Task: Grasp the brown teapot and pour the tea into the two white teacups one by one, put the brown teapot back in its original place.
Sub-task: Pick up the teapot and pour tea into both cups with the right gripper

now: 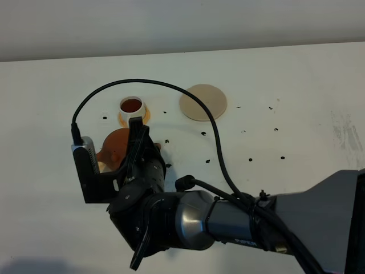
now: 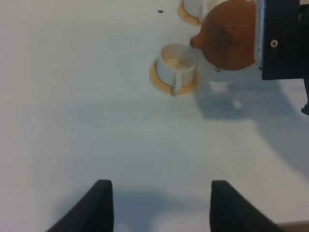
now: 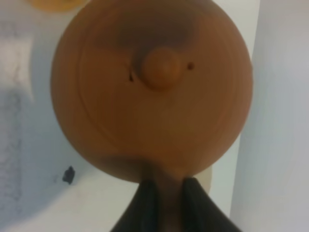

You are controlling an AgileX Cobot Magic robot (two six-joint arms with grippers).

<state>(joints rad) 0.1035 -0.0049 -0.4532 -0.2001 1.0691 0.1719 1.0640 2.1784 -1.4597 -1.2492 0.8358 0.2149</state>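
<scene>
The brown teapot (image 1: 116, 145) hangs above the table at the left, held by its handle, on which my right gripper (image 3: 166, 187) is shut. Seen from the left wrist, the teapot (image 2: 227, 36) is tilted, its spout just over the rim of the near white teacup (image 2: 176, 65) on an orange saucer (image 2: 161, 84). In the high view this cup is mostly hidden under the teapot and the wrist camera. The far teacup (image 1: 132, 106) holds dark tea. The pale beige coaster (image 1: 203, 102) lies bare. My left gripper (image 2: 161, 205) hovers open over bare table.
The right arm (image 1: 228, 220) reaches across from the right side to the left, with a black cable (image 1: 171, 87) looping over the table. Small dark specks (image 1: 251, 159) are scattered on the white tabletop around the coaster.
</scene>
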